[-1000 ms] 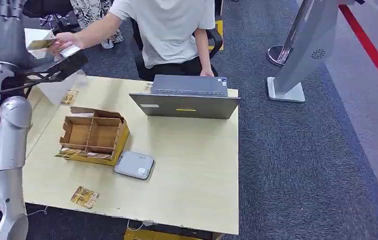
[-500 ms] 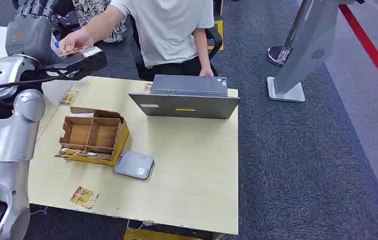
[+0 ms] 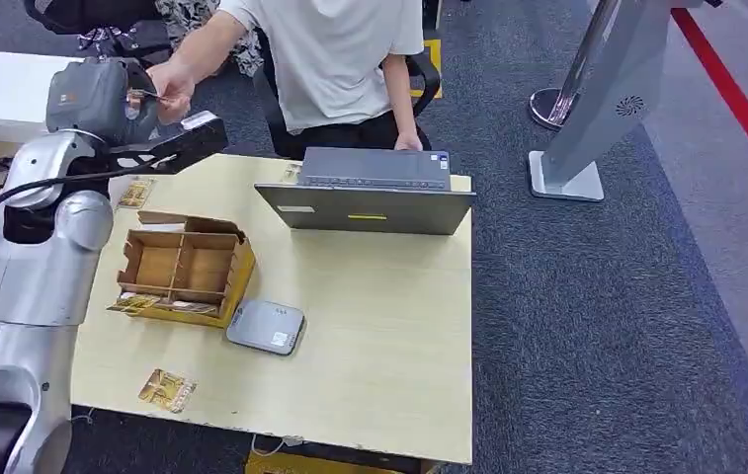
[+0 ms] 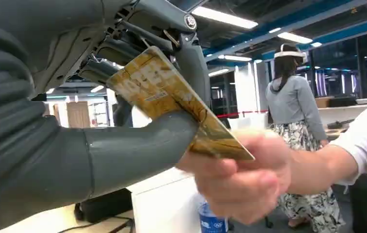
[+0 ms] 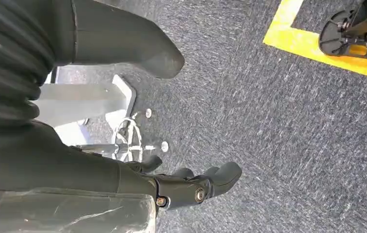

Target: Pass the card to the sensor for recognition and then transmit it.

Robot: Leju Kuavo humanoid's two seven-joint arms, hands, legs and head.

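Card (image 4: 171,99): pinched in my left hand (image 4: 99,141); person's hand (image 4: 244,179) grips its far end. My right hand (image 5: 137,145): released, fingers apart.

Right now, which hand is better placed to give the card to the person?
The left hand: it holds the card, and the person's hand already grips its other end. The right hand holds nothing.

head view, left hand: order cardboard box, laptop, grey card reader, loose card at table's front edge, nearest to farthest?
From the left hand:
1. Cardboard box, below the hand on the table's left side.
2. Laptop, at the table's far edge; close to the box in range.
3. Card reader, mid-table beside the box.
4. Loose card, front-left edge.
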